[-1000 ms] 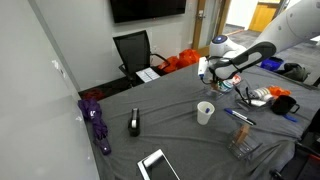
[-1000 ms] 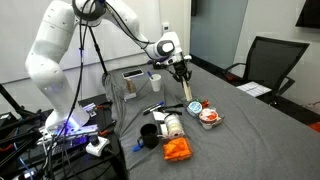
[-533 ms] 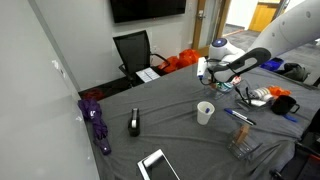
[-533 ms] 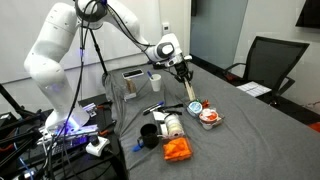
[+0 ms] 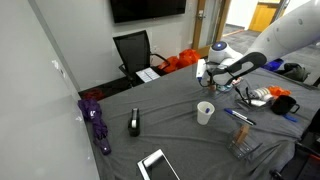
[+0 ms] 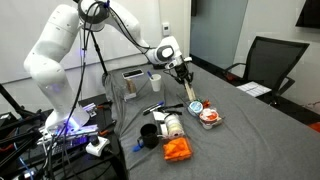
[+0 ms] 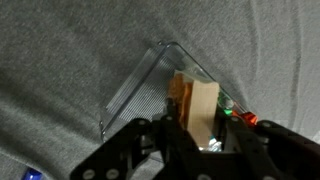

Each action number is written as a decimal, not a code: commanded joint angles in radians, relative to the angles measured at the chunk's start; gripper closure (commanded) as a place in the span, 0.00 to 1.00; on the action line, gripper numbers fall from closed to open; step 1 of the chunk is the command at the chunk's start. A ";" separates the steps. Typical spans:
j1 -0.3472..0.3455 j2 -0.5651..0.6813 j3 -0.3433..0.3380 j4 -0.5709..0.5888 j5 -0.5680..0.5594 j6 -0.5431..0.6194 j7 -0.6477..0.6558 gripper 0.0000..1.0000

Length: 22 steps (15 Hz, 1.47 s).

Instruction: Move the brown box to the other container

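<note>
Gripper [image 7: 197, 128] is pinching the brown box [image 7: 197, 100] in the air above the grey tablecloth [image 7: 70, 50].

In the wrist view the black fingers [image 7: 168, 130] are pressing on either side of the upright tan box, and the corner of a clear plastic container [image 7: 145, 85] is lying beneath and behind it on the cloth. In both exterior views the arm is reaching out over the table with the gripper [image 5: 206, 72] [image 6: 183, 72] hanging clear of the surface. The white cup [image 5: 205, 112] is standing upright on the cloth, apart from the gripper and nearer the camera. A black rectangular device [image 5: 134, 123] is sitting well apart from the cup.
</note>
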 commanded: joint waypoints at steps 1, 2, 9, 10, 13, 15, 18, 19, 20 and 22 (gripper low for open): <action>0.011 0.012 -0.013 -0.001 0.015 0.030 0.000 0.31; 0.009 0.008 -0.010 -0.004 0.009 0.032 0.000 0.24; 0.006 0.000 -0.004 -0.011 0.001 0.031 0.000 0.00; -0.003 -0.008 0.008 -0.012 0.003 0.022 -0.008 0.00; -0.068 -0.047 0.087 -0.017 -0.036 0.006 -0.013 0.00; -0.090 -0.064 0.117 -0.020 -0.038 -0.002 -0.024 0.00; -0.128 -0.105 0.167 -0.030 -0.028 -0.020 -0.051 0.00; -0.147 -0.128 0.192 -0.036 -0.019 -0.027 -0.070 0.00; -0.165 -0.151 0.215 -0.043 -0.011 -0.030 -0.089 0.00; -0.199 -0.194 0.259 -0.055 0.003 -0.041 -0.128 0.00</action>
